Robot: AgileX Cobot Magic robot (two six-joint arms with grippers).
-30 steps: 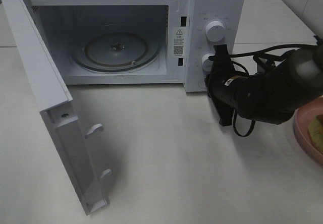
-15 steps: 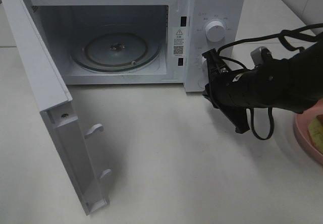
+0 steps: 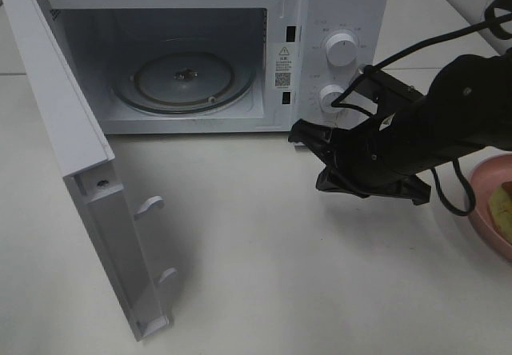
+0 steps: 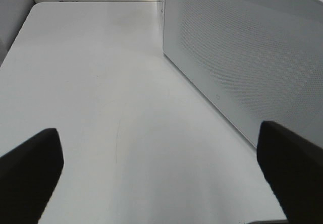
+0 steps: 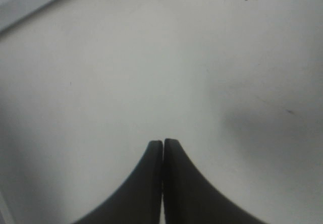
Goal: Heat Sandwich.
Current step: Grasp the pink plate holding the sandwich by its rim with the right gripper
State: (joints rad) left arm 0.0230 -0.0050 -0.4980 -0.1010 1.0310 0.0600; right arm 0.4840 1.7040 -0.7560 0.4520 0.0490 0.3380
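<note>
1. The open door (image 3: 80,155) is at the lower left.
2. The sandwich (image 3: 503,205) lies on a pink plate (image 3: 478,211) at the right edge.
3. The right end effector (image 3: 298,131), clenched and empty, hovers over the counter (image 3: 264,275) mid-frame.
4. The left end effector (image 4: 157,130) is spread wide, empty.
5. The microwave (image 3: 344,3) stands at the top.

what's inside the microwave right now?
Only the glass turntable, bare, no food on it. The open door hides the near-left corner, so that bit is unseen. The sandwich sits outside on the pink plate at the right edge.
</note>
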